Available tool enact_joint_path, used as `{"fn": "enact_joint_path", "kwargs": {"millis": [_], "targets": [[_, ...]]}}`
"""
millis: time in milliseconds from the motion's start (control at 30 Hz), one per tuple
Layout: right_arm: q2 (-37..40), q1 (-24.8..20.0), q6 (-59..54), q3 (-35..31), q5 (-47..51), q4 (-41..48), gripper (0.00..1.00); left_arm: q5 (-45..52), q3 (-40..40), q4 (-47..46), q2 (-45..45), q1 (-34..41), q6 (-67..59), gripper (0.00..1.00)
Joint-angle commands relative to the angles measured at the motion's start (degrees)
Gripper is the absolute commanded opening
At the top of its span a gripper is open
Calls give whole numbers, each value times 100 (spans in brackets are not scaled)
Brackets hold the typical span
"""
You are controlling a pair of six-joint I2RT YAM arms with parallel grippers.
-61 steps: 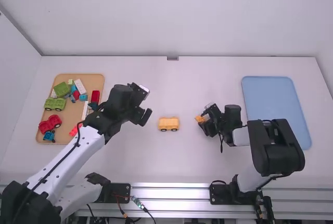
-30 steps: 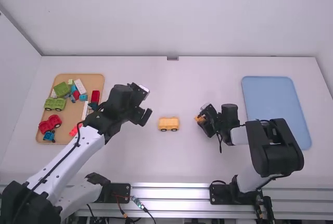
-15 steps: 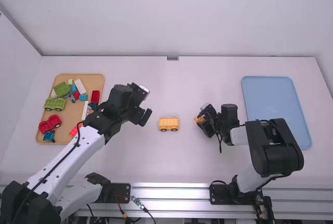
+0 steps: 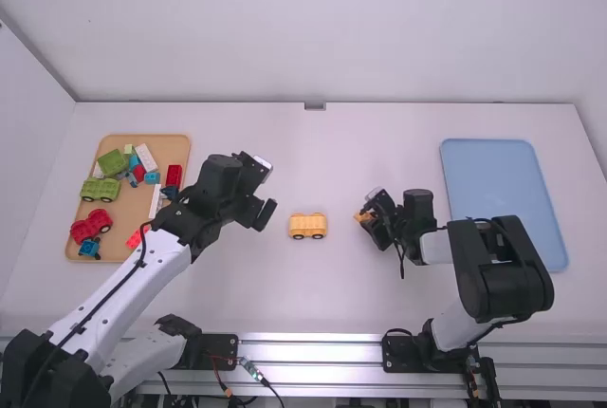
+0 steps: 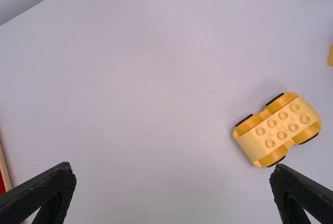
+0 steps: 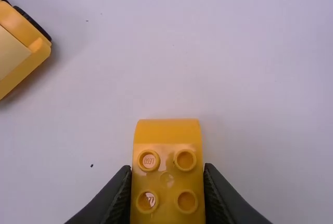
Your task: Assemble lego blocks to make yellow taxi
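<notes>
The yellow car base [image 4: 307, 227] stands on its wheels in the middle of the table, studs up; in the left wrist view the car base [image 5: 281, 128] lies beyond the fingers. To its left, my left gripper [image 4: 266, 213] hangs with its fingers spread; the left gripper [image 5: 174, 174] is open with nothing between the fingers. Right of the car base, my right gripper [image 4: 368, 219] is low at a small yellow-orange block [image 4: 362, 216]. In the right wrist view the right gripper [image 6: 167, 174] is shut on the block [image 6: 167, 182], which has a curved end and studs.
A tan tray [image 4: 125, 253] with green, red, blue and white blocks lies on the left, partly behind the left arm. A blue tray [image 4: 495, 173] lies on the right, beside the right arm.
Over the last two seconds my right gripper and its wrist have shifted very slightly, with the block between the fingers. The left arm and the car base have stayed where they were.
</notes>
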State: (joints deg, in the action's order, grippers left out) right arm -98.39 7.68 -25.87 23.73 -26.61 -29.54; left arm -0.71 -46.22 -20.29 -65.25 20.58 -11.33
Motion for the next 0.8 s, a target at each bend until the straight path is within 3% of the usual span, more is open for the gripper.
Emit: {"fn": "enact_joint_path", "kwargs": {"millis": [0,200,367,567,767], "targets": [[85,17,48,170,-14,62,27,20,55,-33,-16,9,24,99],[87,-2,-197,728,-553,919,21,743,101,-155,-33,-2,-1368,99],[87,46,-643,1231,-947,1667,17,577,428,446,-241,-26,-1738,99],[87,334,-988,1687,-947,2148,15,1449,774,1241,-892,-151,-2643,99],[109,719,-1329,1926,-951,2305,14,2439,597,1281,-1655,-520,-3458,99]]}}
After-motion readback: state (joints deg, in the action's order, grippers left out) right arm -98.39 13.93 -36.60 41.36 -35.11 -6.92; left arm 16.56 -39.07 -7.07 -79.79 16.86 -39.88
